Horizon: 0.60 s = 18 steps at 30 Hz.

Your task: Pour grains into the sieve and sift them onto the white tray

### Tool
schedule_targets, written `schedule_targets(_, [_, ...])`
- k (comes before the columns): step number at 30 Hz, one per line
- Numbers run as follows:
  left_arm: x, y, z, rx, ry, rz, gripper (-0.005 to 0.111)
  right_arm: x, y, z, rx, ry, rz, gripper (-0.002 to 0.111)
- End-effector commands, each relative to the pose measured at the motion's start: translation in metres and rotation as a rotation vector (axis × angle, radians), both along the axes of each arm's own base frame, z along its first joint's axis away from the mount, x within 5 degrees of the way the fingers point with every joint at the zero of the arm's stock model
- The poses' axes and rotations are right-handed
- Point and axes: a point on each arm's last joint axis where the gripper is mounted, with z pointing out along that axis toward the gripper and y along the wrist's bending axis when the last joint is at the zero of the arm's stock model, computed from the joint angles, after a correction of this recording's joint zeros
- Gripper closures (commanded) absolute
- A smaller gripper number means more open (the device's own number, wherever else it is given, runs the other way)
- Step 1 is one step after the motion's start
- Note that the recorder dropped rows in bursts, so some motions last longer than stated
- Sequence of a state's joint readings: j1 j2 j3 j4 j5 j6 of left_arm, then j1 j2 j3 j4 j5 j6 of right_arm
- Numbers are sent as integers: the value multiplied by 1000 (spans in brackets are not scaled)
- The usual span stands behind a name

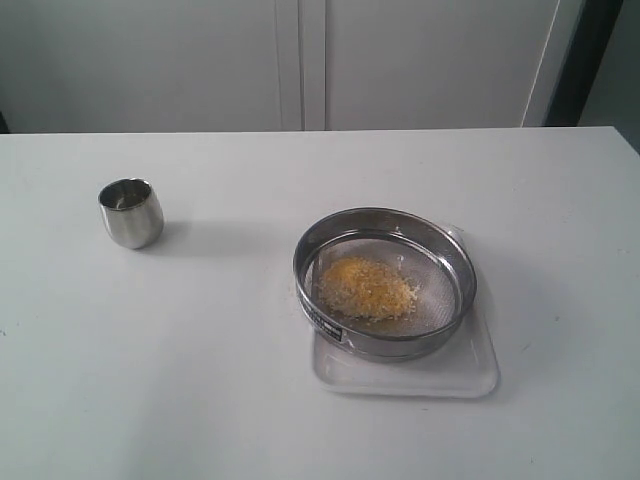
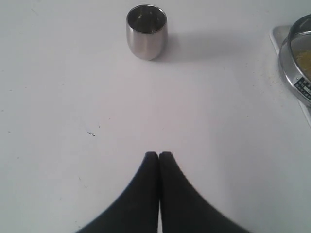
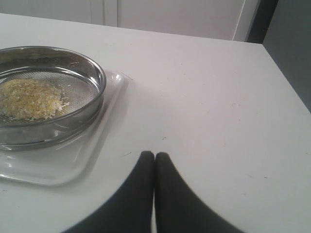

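Grains [image 1: 366, 288] heaped on the mesh of the sieve [image 1: 420, 345], set on the white tray [image 1: 470, 378] on the table [image 1: 200, 380]. Pouring apparently done; sifting seemingly left, with no grains visible on the tray's bare rim. Cup [image 1: 131, 213] upright, well apart. Left fingers [image 2: 148, 194] and right fingers [image 3: 170, 194] closed, empty.

The white tray [image 1: 470, 378] is set on the bench [image 1: 200, 390], right of the middle in the exterior view. The sieve [image 1: 400, 349] is placed on the tray, shifted toward its far left side. The grains [image 1: 367, 288] are heaped inside the sieve. A cup [image 1: 131, 212] is stood upright on the bench, well apart to the left and slightly behind.
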<state>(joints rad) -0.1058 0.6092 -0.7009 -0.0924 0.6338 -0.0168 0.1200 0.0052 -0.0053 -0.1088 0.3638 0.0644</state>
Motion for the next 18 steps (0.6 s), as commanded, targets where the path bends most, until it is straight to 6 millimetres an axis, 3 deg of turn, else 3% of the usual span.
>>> schedule_targets(1, [-12, 2, -14, 2, -36, -2, 107, 0, 0, 0, 6, -13, 3, 108])
schedule_targets(8, [-22, 3, -35, 29, -17, -19, 107, 0, 0, 0, 6, -13, 3, 108])
schedule_targets(18, [-23, 3, -36, 34, 0, -24, 107, 0, 0, 0, 6, -13, 3, 108])
